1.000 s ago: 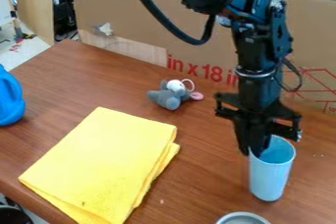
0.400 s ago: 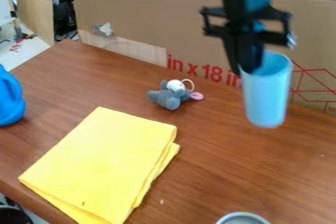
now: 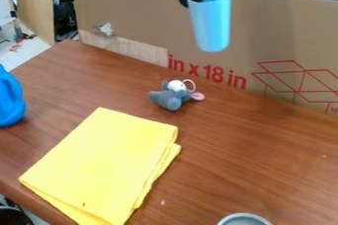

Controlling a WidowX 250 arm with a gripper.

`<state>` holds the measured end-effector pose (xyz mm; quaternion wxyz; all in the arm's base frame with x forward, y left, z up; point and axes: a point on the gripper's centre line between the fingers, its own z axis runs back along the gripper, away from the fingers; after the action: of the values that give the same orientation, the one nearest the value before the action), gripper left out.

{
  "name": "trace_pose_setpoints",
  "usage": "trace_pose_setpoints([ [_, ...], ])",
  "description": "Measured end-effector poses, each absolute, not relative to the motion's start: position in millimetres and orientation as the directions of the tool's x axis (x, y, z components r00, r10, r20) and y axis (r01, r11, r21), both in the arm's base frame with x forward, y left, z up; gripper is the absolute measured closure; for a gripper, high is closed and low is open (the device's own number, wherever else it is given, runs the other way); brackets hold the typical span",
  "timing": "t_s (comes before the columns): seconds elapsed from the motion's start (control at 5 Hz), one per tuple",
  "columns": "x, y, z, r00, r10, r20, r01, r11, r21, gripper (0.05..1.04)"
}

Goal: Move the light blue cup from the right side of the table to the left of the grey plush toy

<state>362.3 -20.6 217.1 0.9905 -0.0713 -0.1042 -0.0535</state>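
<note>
One brown wooden surface (image 3: 264,160) before printed brown cardboard (image 3: 145,17) carries one folded yellow cloth (image 3: 102,165). Above its far edge, the black end effector (image 3: 190,1) pinches one tall light-blue cup (image 3: 212,26); one small grey plush toy (image 3: 173,99) lies below.

Gripper (image 3: 190,1) — cut by top edge; blue container (image 3: 9,101) — by left; grey round vessel (image 3: 244,215), by bottom.

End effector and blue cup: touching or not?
Touching. Camera view shows the end effector gripping the blue cup by its rim, holding it in midair.
</note>
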Motion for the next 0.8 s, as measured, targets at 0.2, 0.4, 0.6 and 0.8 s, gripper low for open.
trace_pose_setpoints([
  [0.2,370,21,221,0.98,-0.02,0.196,0.028,0.999,-0.04,1.002],
  [0.4,375,55,218,0.983,0.057,0.174,-0.057,0.998,-0.005,1.002],
  [0.6,379,79,198,0.987,0.108,0.117,-0.115,0.992,0.055,1.002],
  [0.8,385,97,163,0.986,0.161,0.044,-0.164,0.984,0.07,1.002],
])
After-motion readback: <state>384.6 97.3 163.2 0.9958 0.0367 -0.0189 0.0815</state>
